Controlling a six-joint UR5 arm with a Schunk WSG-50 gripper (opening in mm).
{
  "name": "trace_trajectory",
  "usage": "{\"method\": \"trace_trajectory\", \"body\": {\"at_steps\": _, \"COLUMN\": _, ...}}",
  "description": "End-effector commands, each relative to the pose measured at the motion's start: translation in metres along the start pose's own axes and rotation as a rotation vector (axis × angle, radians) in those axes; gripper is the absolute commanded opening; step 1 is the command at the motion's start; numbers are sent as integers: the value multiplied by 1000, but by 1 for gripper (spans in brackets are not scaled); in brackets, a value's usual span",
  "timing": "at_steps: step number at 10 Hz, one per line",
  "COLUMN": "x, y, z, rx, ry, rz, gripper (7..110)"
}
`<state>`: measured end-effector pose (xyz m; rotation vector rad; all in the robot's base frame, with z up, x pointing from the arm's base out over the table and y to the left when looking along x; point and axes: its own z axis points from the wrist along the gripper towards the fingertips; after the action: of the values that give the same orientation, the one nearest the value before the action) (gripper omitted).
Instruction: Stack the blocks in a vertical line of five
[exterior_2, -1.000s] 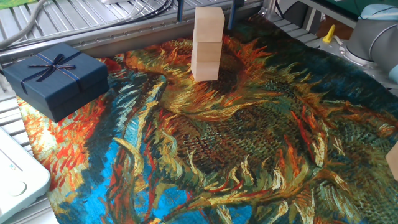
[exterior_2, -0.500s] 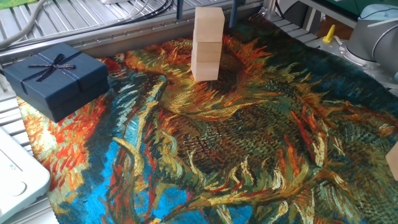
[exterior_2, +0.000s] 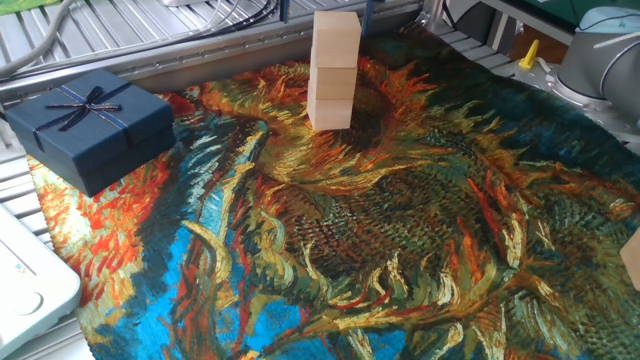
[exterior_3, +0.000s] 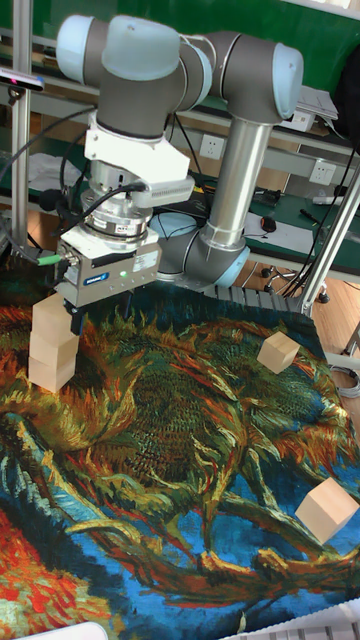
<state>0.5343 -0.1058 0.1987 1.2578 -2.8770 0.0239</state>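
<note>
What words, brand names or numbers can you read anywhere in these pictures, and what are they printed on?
None can be read with certainty.
Gripper: a small blue mark on its grey body beside a green light, too small to read.
Gift box: plain dark blue with a ribbon, no text.
Blocks: bare wood, no markings.
Painted cloth: a sunflower pattern only, no lettering.
White device at the left edge: no legible label.
</note>
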Motion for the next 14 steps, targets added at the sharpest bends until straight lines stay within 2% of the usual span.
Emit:
{"method": "trace_trajectory", "body": {"at_steps": 1, "x": -11, "y": 10, "z": -2, "rx": -43, "ry": -42, "rz": 40, "gripper": 66}}
{"method": "trace_trajectory", "body": {"at_steps": 3, "x": -15, "y": 14, "z": -2, "rx": -61, "ry": -57, "rz": 115, "gripper": 66}}
{"method": "trace_trajectory", "body": {"at_steps": 4, "x": -17, "y": 10, "z": -2, "rx": -47, "ry": -66, "rz": 131, "gripper": 66}}
{"method": "trace_trajectory", "body": {"at_steps": 6, "x": -16, "y": 4, "z": -2, "rx": -22, "ry": -63, "rz": 134, "gripper": 66}}
{"method": "trace_trajectory", "body": {"at_steps": 7, "x": -12, "y": 1, "z": -2, "rx": -8, "ry": -46, "rz": 112, "gripper": 66}}
{"method": "trace_trajectory", "body": {"at_steps": 8, "x": -16, "y": 3, "z": -2, "rx": -19, "ry": -45, "rz": 100, "gripper": 66}}
{"method": "trace_trajectory", "body": {"at_steps": 10, "x": -74, "y": 21, "z": 4, "rx": -78, "ry": -71, "rz": 107, "gripper": 66}}
{"method": "trace_trajectory", "body": {"at_steps": 11, "x": -98, "y": 30, "z": 11, "rx": -72, "ry": -68, "rz": 118, "gripper": 66}}
{"method": "trace_trajectory", "body": {"at_steps": 12, "x": -100, "y": 30, "z": 18, "rx": -43, "ry": -39, "rz": 123, "gripper": 66}}
{"method": "trace_trajectory", "body": {"at_steps": 13, "x": -81, "y": 25, "z": 28, "rx": -30, "ry": 14, "rz": 93, "gripper": 66}}
{"method": "trace_trajectory", "body": {"at_steps": 14, "x": -56, "y": 42, "z": 41, "rx": -109, "ry": 67, "rz": 81, "gripper": 66}}
